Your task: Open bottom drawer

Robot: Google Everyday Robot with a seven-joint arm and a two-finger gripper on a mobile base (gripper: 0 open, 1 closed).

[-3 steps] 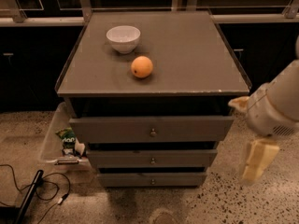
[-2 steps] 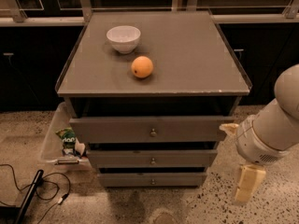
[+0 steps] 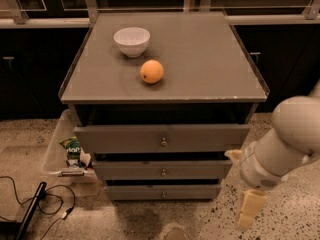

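The bottom drawer (image 3: pixel 163 192) is the lowest, slimmest grey front of three in the grey cabinet, with a small round metal knob (image 3: pixel 163 194) at its centre. It sits closed, set back under the middle drawer (image 3: pixel 163 170) and top drawer (image 3: pixel 162 137). My gripper (image 3: pixel 250 209) hangs at the end of the white arm at the lower right, to the right of the bottom drawer and apart from it, near the floor.
A white bowl (image 3: pixel 132 40) and an orange (image 3: pixel 151 71) rest on the cabinet top (image 3: pixel 200 59). A clear bin (image 3: pixel 57 149) with snack packets stands left of the cabinet. Black cables (image 3: pixel 35 204) lie on the speckled floor at the lower left. Dark cabinets stand behind.
My arm and gripper have moved down and to the left, closer to the cabinet's lower right side. The drawers, bowl and orange have not moved.
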